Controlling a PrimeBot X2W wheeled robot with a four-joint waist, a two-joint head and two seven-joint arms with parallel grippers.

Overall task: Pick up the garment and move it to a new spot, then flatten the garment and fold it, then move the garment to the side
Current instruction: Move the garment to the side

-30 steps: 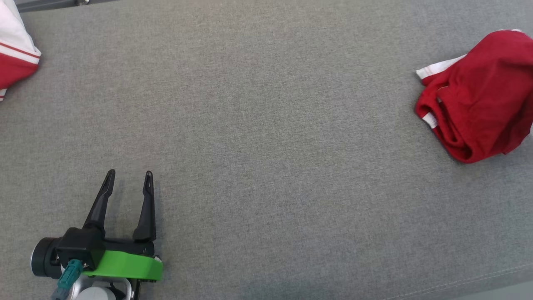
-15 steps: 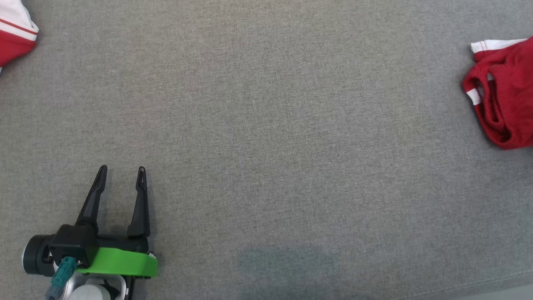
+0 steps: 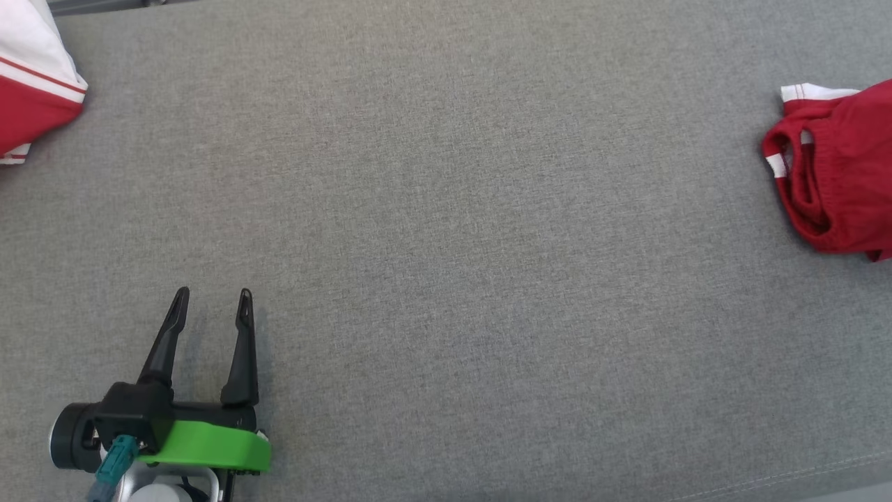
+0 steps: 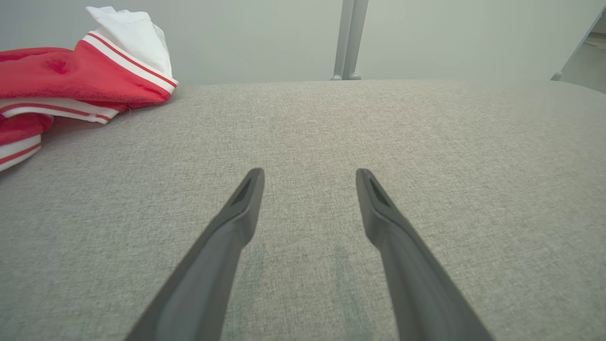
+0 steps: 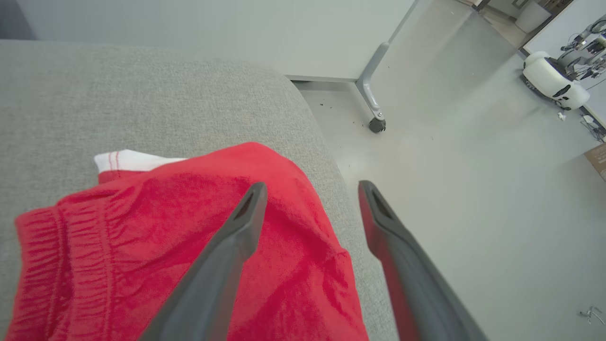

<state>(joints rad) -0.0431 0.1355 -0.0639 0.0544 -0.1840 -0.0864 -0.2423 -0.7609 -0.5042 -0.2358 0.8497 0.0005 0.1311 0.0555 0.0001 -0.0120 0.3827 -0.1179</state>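
So the red garment (image 3: 836, 188) is sitting bunched up right at the right edge of the grey fabric worktop (image 3: 446, 209), waistband side facing the middle. The right gripper (image 5: 312, 188) hangs over it with its fingers spread apart and nothing between them. One finger is above the cloth, the other already out past the edge over the floor (image 5: 473, 189). The left gripper (image 3: 214, 296) is down near the front left corner, fingers apart too, holding nothing.

My worry is that the garment is so close to the edge that a sloppy nudge or a shallow pinch could drag it off onto the floor. It's also crumpled, so a grab could catch several layers at once. No containers involved: it and the other red-and-white clothing (image 3: 31, 90) at the far left corner both lie straight on the fabric.
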